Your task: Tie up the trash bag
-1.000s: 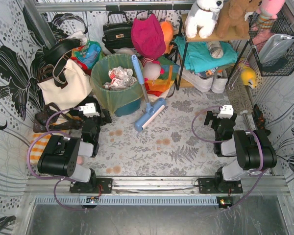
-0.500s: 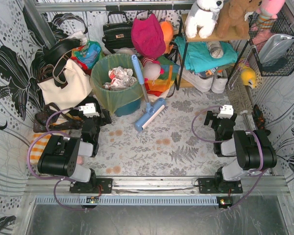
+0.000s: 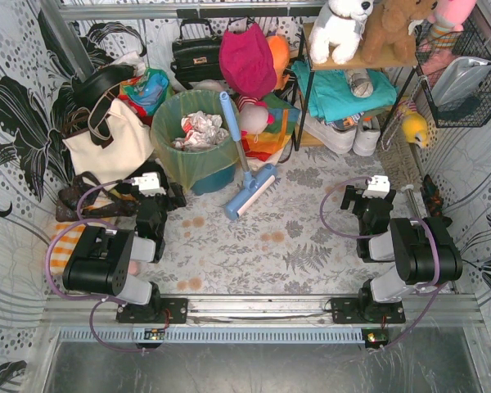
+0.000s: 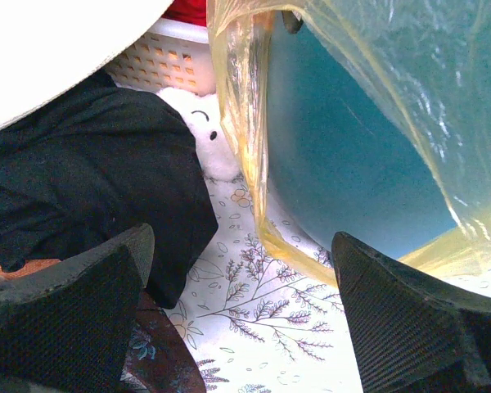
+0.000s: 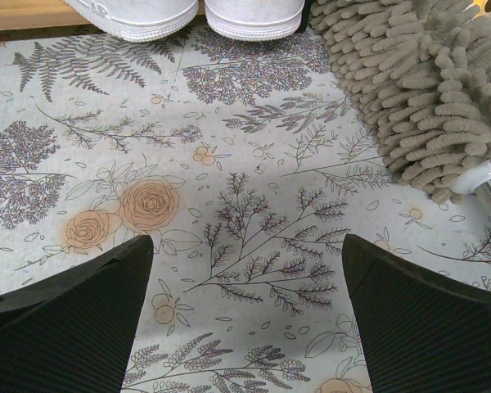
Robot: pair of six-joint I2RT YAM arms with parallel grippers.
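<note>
The trash bag (image 3: pixel 173 155) is thin yellow plastic lining a round teal bin (image 3: pixel 213 178) at the back left, its rim folded over the outside, with crumpled paper (image 3: pixel 198 131) inside. In the left wrist view the bag's yellow film (image 4: pixel 409 74) drapes over the teal bin wall (image 4: pixel 344 164), and a twisted edge (image 4: pixel 250 155) hangs to the floor. My left gripper (image 3: pixel 157 190) (image 4: pixel 241 327) stands open just short of the bin's near left side, holding nothing. My right gripper (image 3: pixel 367 196) (image 5: pixel 245 319) is open over the floral floor at the right, far from the bag.
A cream tote (image 3: pixel 106 143) and a dark cloth (image 4: pixel 90 180) sit left of the bin. A blue floor sweeper (image 3: pixel 247 176) leans against the bin's right side. White shoes (image 5: pixel 188 12) and a beige chenille mat (image 5: pixel 425 90) lie ahead of the right gripper. A shelf with plush toys (image 3: pixel 344 29) stands at the back.
</note>
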